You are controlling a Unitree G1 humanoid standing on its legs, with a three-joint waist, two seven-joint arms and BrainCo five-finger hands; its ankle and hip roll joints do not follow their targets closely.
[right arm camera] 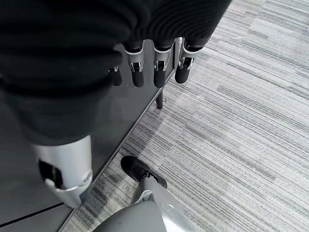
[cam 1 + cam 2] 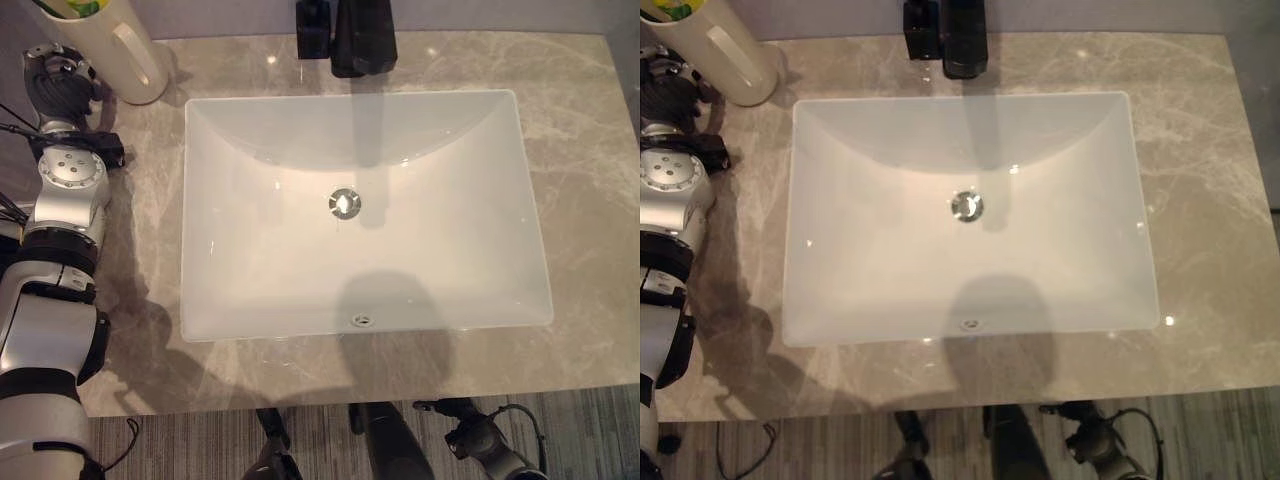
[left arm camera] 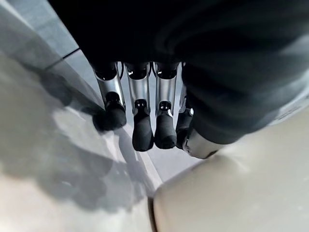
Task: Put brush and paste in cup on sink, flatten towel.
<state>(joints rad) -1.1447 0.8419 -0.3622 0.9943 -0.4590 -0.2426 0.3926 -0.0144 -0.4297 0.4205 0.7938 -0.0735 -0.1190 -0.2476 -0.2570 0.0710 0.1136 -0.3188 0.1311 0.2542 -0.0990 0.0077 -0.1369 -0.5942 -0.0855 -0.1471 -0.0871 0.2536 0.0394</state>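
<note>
Nearest to us, below the counter's front edge, runs a grey striped carpet floor (image 1: 251,121), and our right hand (image 1: 159,67) hangs over it beside a dark cabinet panel (image 1: 120,111), its fingers loosely bent and holding nothing. Above that lies the grey-beige veined marble countertop (image 2: 590,200), which spans the head views from side to side. Sunk into its middle we see a white rectangular ceramic basin (image 2: 365,215) with a round chrome drain (image 2: 343,202) at its centre and a small overflow opening (image 2: 361,320) in its near wall; we see nothing lying in the bowl. Behind the basin, at the far rim, stands a black boxy tap (image 2: 362,38) with a smaller black block (image 2: 312,28) just beside it on its left. In the far left corner of the counter stands a tall cream ceramic cup with a side handle (image 2: 115,50), and something yellow and green (image 2: 75,6) pokes out of its mouth; we cannot tell whether this is the brush or the paste. Our left hand (image 3: 145,116) is at that corner, close beside the cup's cream wall, which rises just next to it in the wrist view; its fingers point roughly level just above the marble, fairly straight and lightly bent, gripping nothing, and we cannot tell whether they touch the cup.
</note>
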